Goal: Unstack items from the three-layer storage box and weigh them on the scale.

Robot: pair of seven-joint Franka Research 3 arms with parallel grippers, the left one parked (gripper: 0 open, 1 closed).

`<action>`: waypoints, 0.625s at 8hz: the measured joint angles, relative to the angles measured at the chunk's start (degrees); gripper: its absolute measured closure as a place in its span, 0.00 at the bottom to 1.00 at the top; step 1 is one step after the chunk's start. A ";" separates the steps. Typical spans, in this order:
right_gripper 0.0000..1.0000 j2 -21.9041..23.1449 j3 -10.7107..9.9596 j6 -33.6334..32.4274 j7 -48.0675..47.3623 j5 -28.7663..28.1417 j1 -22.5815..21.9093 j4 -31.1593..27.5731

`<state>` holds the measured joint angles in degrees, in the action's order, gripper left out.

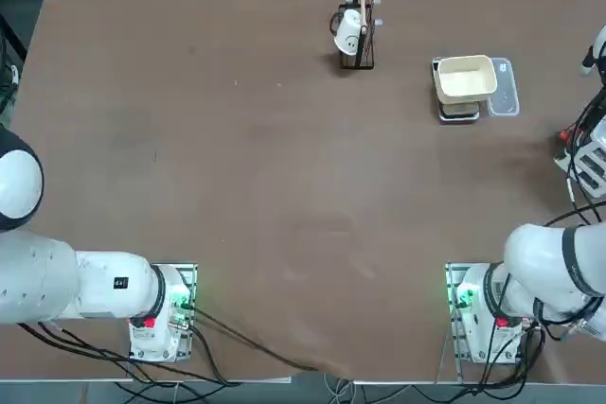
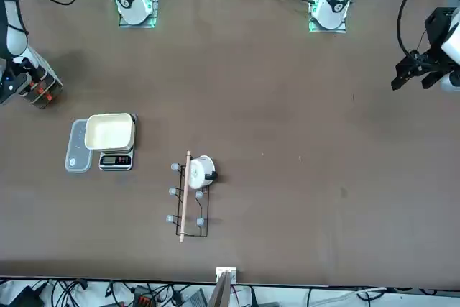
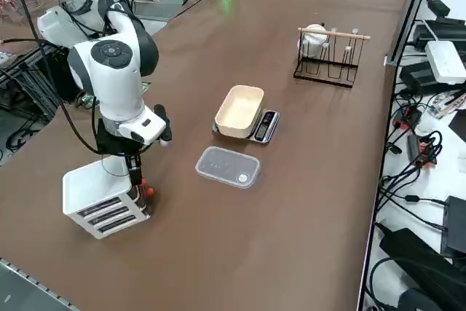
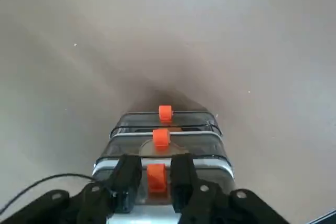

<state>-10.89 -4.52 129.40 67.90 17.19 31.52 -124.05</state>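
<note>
Right end effector (image 4: 156, 182) sits at the front of the white-grey tiered plastic storage box (image 3: 102, 198), fingers pointing down. In the wrist view its two black fingers (image 4: 126, 179) flank the orange knob (image 4: 156, 177) of the top layer, one on each side. A thin gap seems to remain on both sides of the knob, so I cannot tell whether it is gripped yet.

Two more orange knobs (image 4: 161, 137) mark the lower layers, stepped out beyond the top one. All three drawers look pushed in. Contents cannot be made out through the translucent fronts.

The storage box stands near the tabletop (image 1: 237, 186) edge on the robot's right side, well apart from the small flat dark-grey scale (image 3: 263, 126). A cream rounded-square bowl (image 3: 239, 110) rests on the scale and covers most of it, leaving the display end showing. A translucent grey rectangular plate (image 3: 228, 167) lies flat on the tabletop just beside the scale, between it and the storage box.

A thin black wire stand (image 1: 358, 40) holding a white cup (image 1: 348, 32) sits near the far edge of the tabletop.
</note>
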 joint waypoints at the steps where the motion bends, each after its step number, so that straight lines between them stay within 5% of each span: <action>1: 0.70 0.00 0.00 0.01 0.00 0.00 0.00 0.00; 2: 0.87 0.07 0.09 0.10 -0.08 0.00 0.00 0.01; 5: 0.88 0.19 0.13 0.03 -0.10 0.00 0.00 0.00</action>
<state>-10.70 -4.39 129.44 67.80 17.19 31.53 -124.05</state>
